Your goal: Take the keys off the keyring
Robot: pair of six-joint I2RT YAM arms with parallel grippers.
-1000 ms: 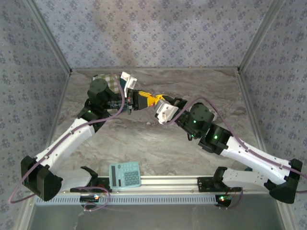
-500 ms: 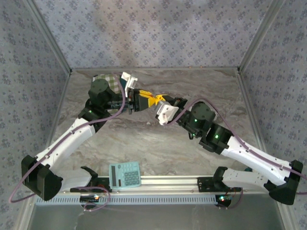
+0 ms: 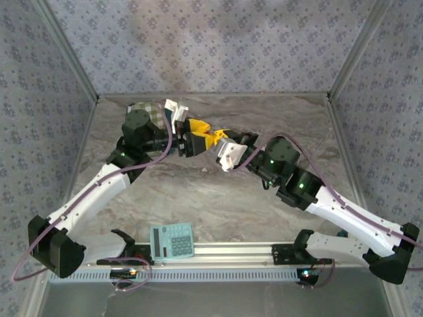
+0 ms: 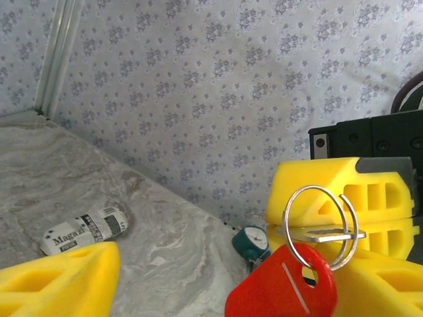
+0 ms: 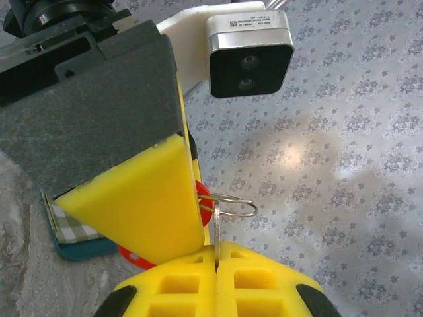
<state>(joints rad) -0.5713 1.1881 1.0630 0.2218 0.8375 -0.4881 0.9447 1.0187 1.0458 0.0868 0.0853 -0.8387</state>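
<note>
The left end effector (image 3: 200, 131) has opened within the last second. Its yellow foam fingers (image 4: 59, 281), closed a moment ago, now stand wide apart and hold nothing. The right end effector (image 5: 217, 261) remains fully closed, clamping a flat silver metal blade (image 4: 317, 232) in the seam between its yellow pads (image 5: 178, 290). The blade is threaded on the thin silver wire keyring (image 4: 317, 187), which stands clear of the clamp at right of centre in the left wrist view. The bright red oblong key piece (image 4: 281, 294) hangs from the same ring at the lower edge of that view, between the open left fingers and apparently free of them. Judgement: the release leaves the red piece on the ring, so nothing is separated yet and a fresh grip is probably required. Both end effectors meet above the grey marbled counter (image 3: 198, 198), at upper centre of the overhead view. A green checked cloth pad (image 3: 151, 109) lies just left of them. A rolled printed paper (image 4: 82, 229) and a small teal round dial (image 4: 251, 241) rest on the right side of the counter. A teal calculator (image 3: 172, 241) sits at lower centre against the aluminium rail (image 3: 231, 249). Blue-grey floral walls (image 3: 211, 46) enclose three sides.
</note>
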